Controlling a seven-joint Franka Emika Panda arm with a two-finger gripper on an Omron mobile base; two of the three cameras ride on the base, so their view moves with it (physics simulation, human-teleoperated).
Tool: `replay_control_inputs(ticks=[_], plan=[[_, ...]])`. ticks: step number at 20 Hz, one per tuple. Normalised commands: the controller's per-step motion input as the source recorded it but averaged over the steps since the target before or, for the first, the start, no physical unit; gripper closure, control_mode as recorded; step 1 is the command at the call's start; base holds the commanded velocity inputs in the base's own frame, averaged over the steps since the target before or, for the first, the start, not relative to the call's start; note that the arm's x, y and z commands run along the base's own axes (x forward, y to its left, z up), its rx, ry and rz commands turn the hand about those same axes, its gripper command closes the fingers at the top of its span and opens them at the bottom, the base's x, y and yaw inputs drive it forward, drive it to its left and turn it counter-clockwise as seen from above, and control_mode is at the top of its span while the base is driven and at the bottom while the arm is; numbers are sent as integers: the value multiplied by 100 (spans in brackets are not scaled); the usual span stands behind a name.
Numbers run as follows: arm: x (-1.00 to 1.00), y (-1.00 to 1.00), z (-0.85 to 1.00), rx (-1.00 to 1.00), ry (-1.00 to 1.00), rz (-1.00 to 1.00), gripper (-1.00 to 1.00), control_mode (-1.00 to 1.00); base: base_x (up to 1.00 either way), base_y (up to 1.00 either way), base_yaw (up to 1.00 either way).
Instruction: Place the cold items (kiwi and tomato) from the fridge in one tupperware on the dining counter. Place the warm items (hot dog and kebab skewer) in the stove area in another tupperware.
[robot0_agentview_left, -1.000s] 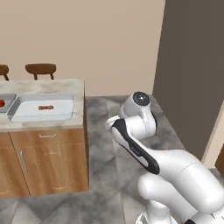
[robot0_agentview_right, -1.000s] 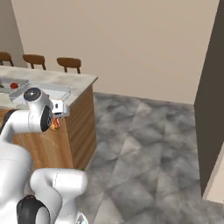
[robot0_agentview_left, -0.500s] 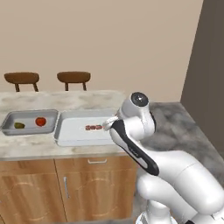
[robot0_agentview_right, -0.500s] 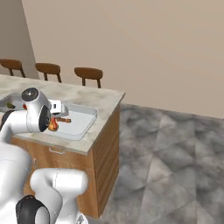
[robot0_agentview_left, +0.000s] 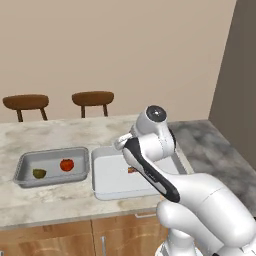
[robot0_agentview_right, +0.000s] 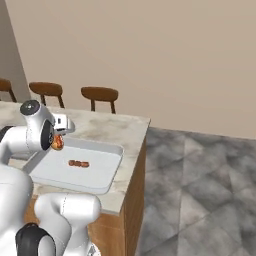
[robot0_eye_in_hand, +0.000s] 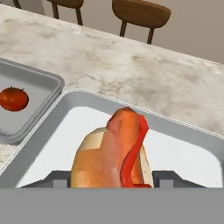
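My claw (robot0_eye_in_hand: 112, 181) is clamped on the hot dog (robot0_eye_in_hand: 114, 153), one dark finger (robot0_eye_in_hand: 59, 180) on each side of the bun; the sausage and its red stripe stick out ahead of me. In the right base view the hot dog (robot0_agentview_right: 57, 143) shows as an orange patch tucked against my wrist.

Directly beneath my claw lies the pale tupperware (robot0_eye_in_hand: 183, 151), sitting on the marble counter (robot0_eye_in_hand: 131, 70). The kebab skewer (robot0_agentview_right: 79, 163) lies flat on that tupperware's floor, below my claw and a little toward the counter's open end.

Just beside this tupperware, off to my left, sits the second grey tupperware (robot0_agentview_left: 30, 161). In it the tomato (robot0_agentview_left: 66, 164) and the kiwi (robot0_agentview_left: 39, 173) rest near each other, apart.

Beyond my claw, across the counter, two brown stools (robot0_agentview_left: 92, 98) stand against the far edge.
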Motion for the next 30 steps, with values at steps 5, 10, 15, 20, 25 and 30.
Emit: replay_control_inputs(ticks=[5,10,15,20,25,30], plan=[[0,0,0,0,0,0,100,100,59,33,-34],[69,0,-26,-1,8,9,100,-100,0,0,0],[12,19,-62,-14,3,72,100,-100,0,0,0],[-30,42,-67,-30,14,41,100,-100,0,0,0],[-1,16,-55,-25,27,7,100,-100,0,0,0],[-10,3,-36,-4,12,10,100,-100,0,0,0]])
